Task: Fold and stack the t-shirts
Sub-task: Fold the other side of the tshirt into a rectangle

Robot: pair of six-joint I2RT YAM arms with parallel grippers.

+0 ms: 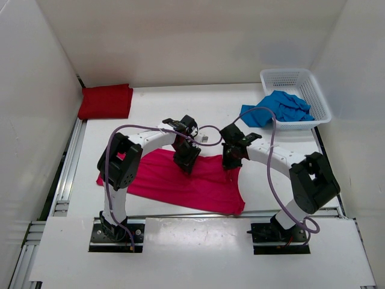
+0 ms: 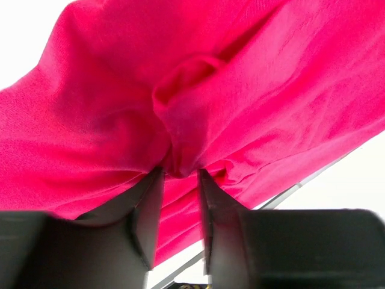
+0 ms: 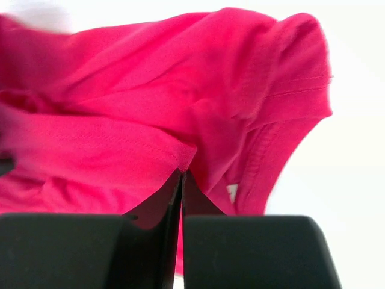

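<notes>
Pink-magenta t-shirt (image 1: 192,183) spread out and wrinkled on the near middle of the desk (image 1: 180,108), long side running from left to right, one corner reaching toward the near right edge. At its far edge, two sets of jaws pointing down into the cloth, side by side. Left jaws, on the left arm (image 1: 150,139): parted in the left wrist view, with a narrow gap between the two dark fingers and a bunched fold of the same pink-magenta t-shirt (image 2: 120,90) sitting right at the tips; not possible to tell whether the fold is pressed by them or only touching. Right jaws, on the right arm (image 1: 271,158): clenched tight in the right wrist view, no gap visible, grasping a thin hemmed edge of the pink-magenta t-shirt (image 3: 120,90), with the cloth rising from the tips and a sleeve hanging to the right. Far left corner of the desk: dark red t-shirt (image 1: 105,101), folded into a neat rectangle, lying flat and well apart from the pink one. Far right: blue t-shirt (image 1: 283,108), crumpled, partly inside the white mesh basket (image 1: 319,90) and partly spilling over its left side onto the desk. Purple cable (image 1: 274,180) looping along both arms. White walls around the desk on the left, far and right sides.
</notes>
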